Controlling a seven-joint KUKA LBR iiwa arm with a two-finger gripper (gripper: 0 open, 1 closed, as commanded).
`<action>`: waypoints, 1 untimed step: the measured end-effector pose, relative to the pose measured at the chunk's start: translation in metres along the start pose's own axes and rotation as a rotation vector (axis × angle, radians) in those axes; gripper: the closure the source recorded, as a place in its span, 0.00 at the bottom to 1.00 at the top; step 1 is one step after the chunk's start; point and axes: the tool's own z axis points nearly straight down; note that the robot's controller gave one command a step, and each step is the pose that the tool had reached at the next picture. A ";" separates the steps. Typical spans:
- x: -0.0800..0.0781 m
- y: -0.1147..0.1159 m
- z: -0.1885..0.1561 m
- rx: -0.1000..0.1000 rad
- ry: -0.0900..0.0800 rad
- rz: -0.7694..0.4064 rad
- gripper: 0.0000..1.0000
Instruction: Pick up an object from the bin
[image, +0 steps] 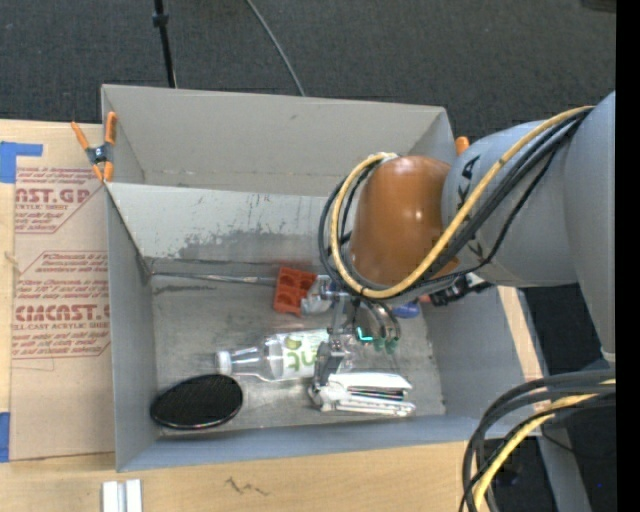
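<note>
Camera view: clear bottle lies left-right, neck pointing left, with fingers at its base, spread impossible to tell.

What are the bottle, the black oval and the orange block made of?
The bottle looks like clear, shiny plastic: the grey bin floor shows through it. The black oval looks dull and finely textured, maybe mesh or rubber; it is hard to say. The orange block is probably hard plastic, going by its even, bright colour and blocky shape.
</note>
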 end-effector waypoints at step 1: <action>-0.002 0.000 -0.003 0.000 -0.007 0.000 0.00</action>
